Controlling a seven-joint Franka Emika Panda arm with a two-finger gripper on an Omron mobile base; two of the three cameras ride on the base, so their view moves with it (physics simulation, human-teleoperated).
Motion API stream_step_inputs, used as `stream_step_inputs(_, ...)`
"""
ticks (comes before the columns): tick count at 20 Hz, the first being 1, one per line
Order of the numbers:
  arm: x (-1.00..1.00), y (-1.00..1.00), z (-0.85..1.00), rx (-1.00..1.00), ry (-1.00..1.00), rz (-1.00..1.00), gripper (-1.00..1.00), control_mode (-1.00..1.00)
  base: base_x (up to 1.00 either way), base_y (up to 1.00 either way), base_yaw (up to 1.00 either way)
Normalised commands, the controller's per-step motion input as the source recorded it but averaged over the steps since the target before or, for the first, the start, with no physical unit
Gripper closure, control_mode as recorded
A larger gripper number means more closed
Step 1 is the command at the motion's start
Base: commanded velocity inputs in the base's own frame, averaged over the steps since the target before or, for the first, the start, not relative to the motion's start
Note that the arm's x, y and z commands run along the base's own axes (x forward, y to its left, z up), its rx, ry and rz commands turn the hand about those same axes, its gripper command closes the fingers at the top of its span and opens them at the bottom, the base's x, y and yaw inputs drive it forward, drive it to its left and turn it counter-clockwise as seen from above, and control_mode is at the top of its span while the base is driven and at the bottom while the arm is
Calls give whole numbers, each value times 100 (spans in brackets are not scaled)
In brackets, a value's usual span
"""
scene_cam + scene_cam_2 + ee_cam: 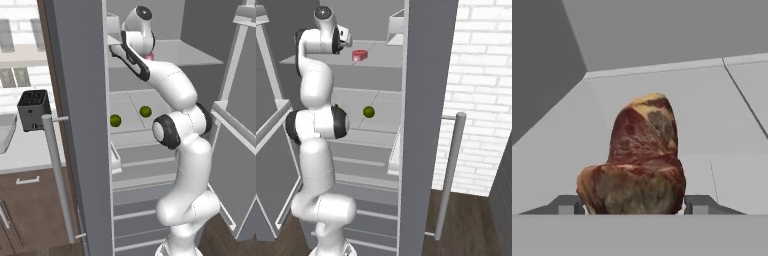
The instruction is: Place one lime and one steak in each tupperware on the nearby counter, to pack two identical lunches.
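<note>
**Jaws flank the steak on the fridge shelf**

Left base view: the arm reaches to upper centre, where a pink steak [149, 56] peeks out beside the wrist; two limes [115, 120] [145, 111] sit mid-frame on the shelf [131, 125] below.

Right base view: a red steak [359, 55] lies upper centre, one lime [369, 112] lower.

Hand view: the brown steak [637, 160] fills centre frame between the fingertips [568, 205]; jaws sit part-open either side, and I can't tell whether they touch it.

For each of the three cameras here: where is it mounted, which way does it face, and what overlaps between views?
Left base view: behind-left of the arm, facing the open fridge; two limes.
Right base view: behind-right, same fridge; red-pink steak on the upper shelf.
Hand view: on the hand, along the gripper, fingertips flanking a brown steak.
Both base views share arm, shelves, limes.
</note>
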Motion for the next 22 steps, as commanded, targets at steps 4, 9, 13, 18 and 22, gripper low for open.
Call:
stream_step_inputs(4,-20,0,-53,-5,-20,-2,100,-100,0,0,0)
stream_step_inputs(9,-31,0,-30,-3,-34,-5,100,-100,0,0,0)
stream_step_inputs(13,-67,0,3,0,-16,-5,100,-100,0,0,0)
stream_step_inputs(18,-99,-20,45,1,4,-7,100,-100,0,0,0)
stream_step_inputs(22,-100,-36,41,4,11,-5,100,-100,0,0,0)
